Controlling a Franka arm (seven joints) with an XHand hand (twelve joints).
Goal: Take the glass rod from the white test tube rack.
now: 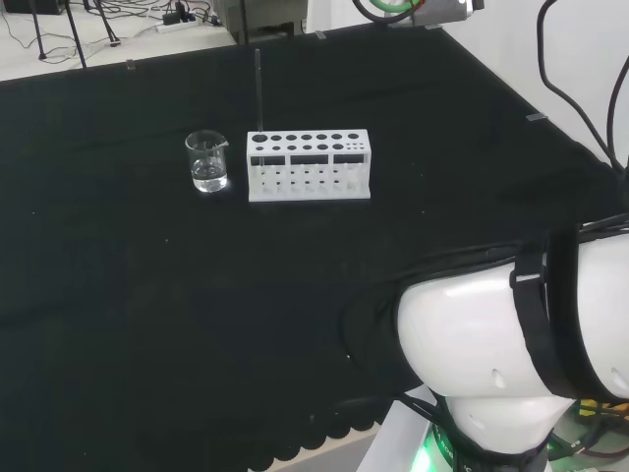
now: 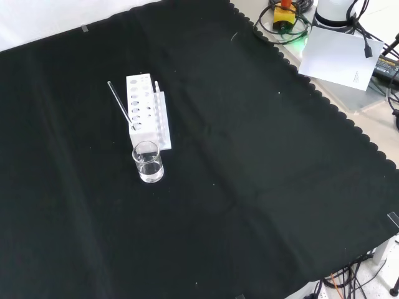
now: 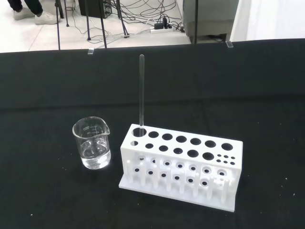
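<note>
Bright even light, sharp, faint shadows

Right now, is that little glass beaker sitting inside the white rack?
No, the beaker stands on the cloth beside the white rack, apart from it.

You have a bench covered in black cloth (image 1: 118,324). On it stand a white test tube rack (image 1: 310,165) and, just beside its end, a small glass beaker (image 1: 207,161).
</note>
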